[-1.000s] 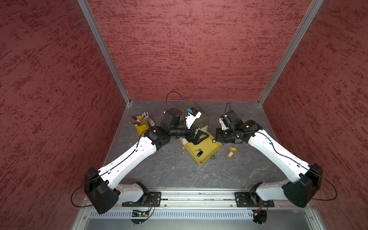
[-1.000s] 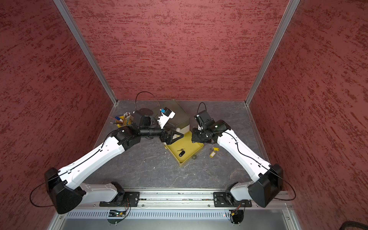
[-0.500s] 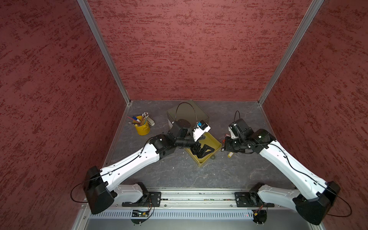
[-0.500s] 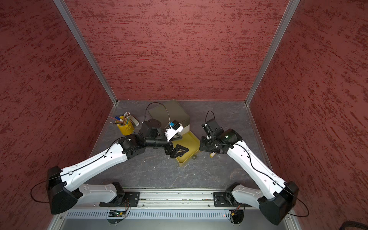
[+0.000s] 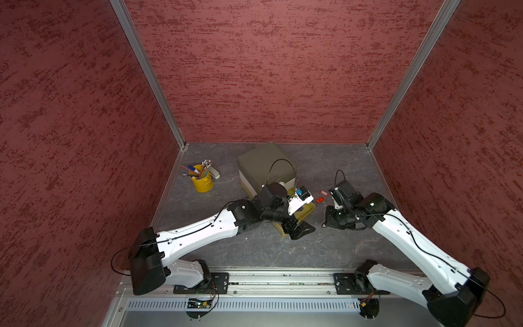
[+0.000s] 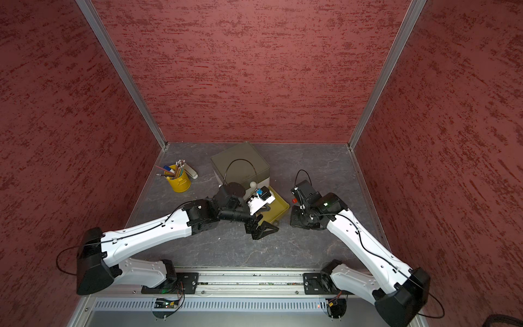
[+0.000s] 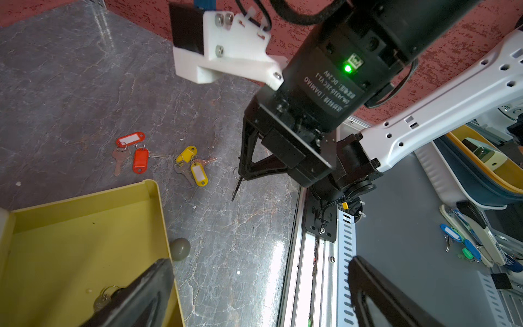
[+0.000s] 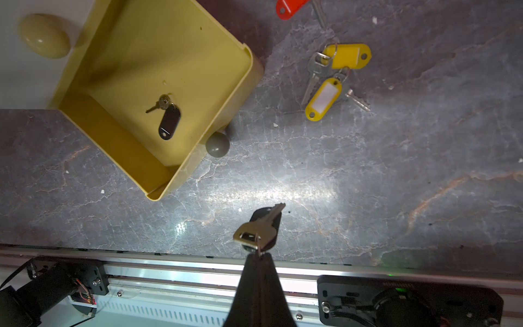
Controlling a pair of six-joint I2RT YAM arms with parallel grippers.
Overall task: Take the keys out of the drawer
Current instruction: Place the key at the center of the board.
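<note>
while the right gripper (image 8: 259,254) pinches a black key (image 8: 259,229) at its ring over the table (image 8: 396,170), lower it near the yellow keys (image 8: 334,82) before release; the left gripper (image 7: 259,271), jaws wide, hangs over the drawer (image 8: 243,73) with the last key (image 8: 169,120).

Red-tagged metal keys (image 7: 140,161) and yellow-tagged metal keys (image 7: 199,174) lie on the grey marbled tabletop (image 7: 70,85) beside the open yellow drawer (image 7: 70,240).

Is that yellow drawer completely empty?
No, a key with a black tag lies on the floor of the yellow drawer in the right wrist view.
</note>
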